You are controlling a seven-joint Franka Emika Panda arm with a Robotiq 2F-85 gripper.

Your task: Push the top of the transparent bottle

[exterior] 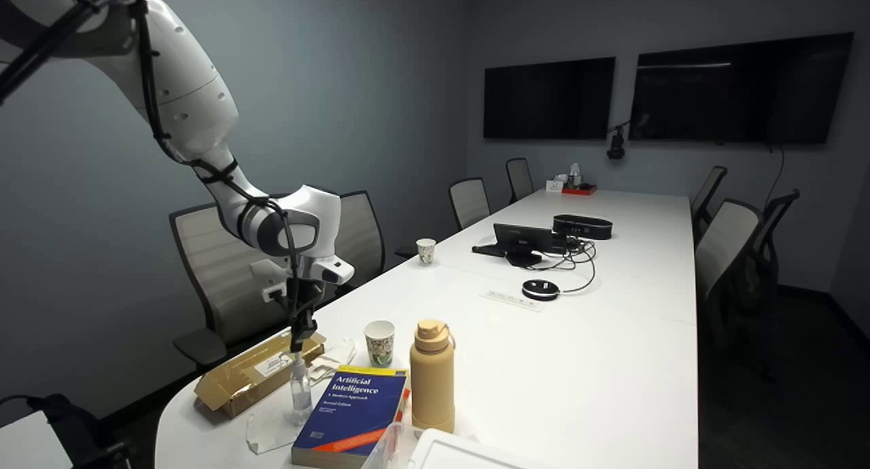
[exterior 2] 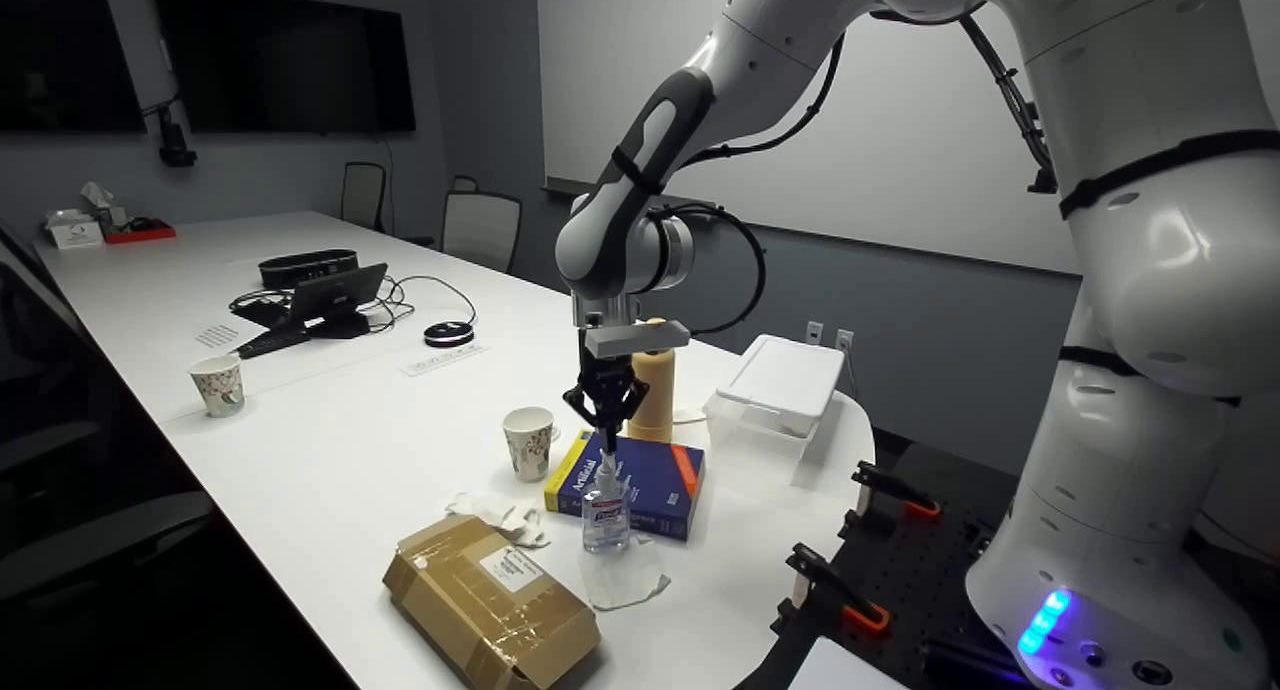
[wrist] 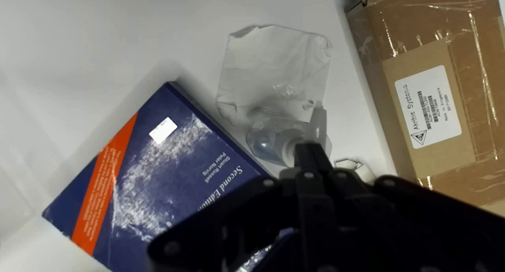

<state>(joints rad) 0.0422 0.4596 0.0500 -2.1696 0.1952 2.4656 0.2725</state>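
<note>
The transparent bottle is a small clear pump bottle with a label, standing upright on the white table in both exterior views (exterior: 300, 395) (exterior 2: 605, 526). In the wrist view the bottle (wrist: 263, 142) shows from above, with its pale pump nozzle (wrist: 319, 121) beside the fingertips. My gripper (exterior: 297, 347) points down right over the pump top. It also shows in an exterior view (exterior 2: 608, 444) and in the wrist view (wrist: 311, 149), fingers shut together with nothing between them. The tips seem to touch the pump top, part of which they hide. I cannot tell how far it is pressed.
A thick blue book (exterior 2: 650, 475) lies close beside the bottle. A cardboard box (wrist: 434, 47) lies on the opposite side. A tan flask (exterior: 433, 380), a patterned paper cup (exterior: 379, 343), crumpled napkins (wrist: 276, 67) and a white-lidded clear bin (exterior 2: 785, 382) stand or lie nearby.
</note>
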